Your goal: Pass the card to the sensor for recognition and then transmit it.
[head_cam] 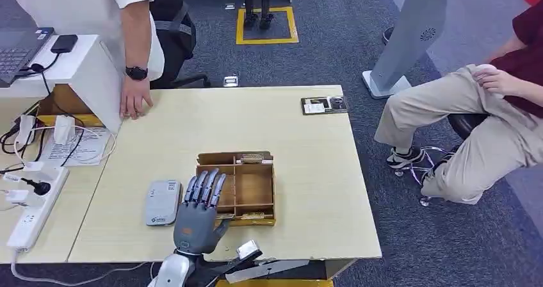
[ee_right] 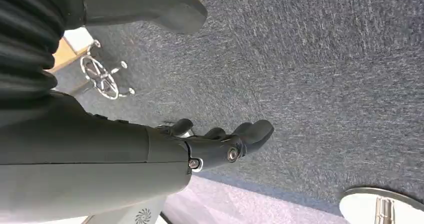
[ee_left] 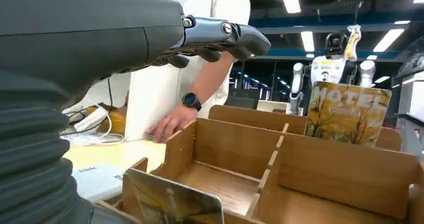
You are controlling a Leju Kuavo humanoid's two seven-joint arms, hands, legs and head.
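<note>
The left hand (head_cam: 200, 211) is what's closest in the head view, hovering flat over the near-left corner of the wooden box (head_cam: 264, 200), fingers stretched out straight and a bit apart, nothing held. So honestly, the task looks barely started.

Two cards can be made out in the left wrist view: one card (ee_left: 172, 201) propped in the near slot right under the hand, and another card (ee_left: 346, 114) stood upright in the far slot. Neither is being touched as far as can be told. The sensor (head_cam: 162, 202), that grey flat reader, is lying on the table (head_cam: 320, 172) just beside the box.

The right hand (ee_right: 220, 146) is hung down over carpet, fingers stretched out, nothing in it.

Still left, by the look of it: card picked, card held to the sensor, card handed over.
</note>
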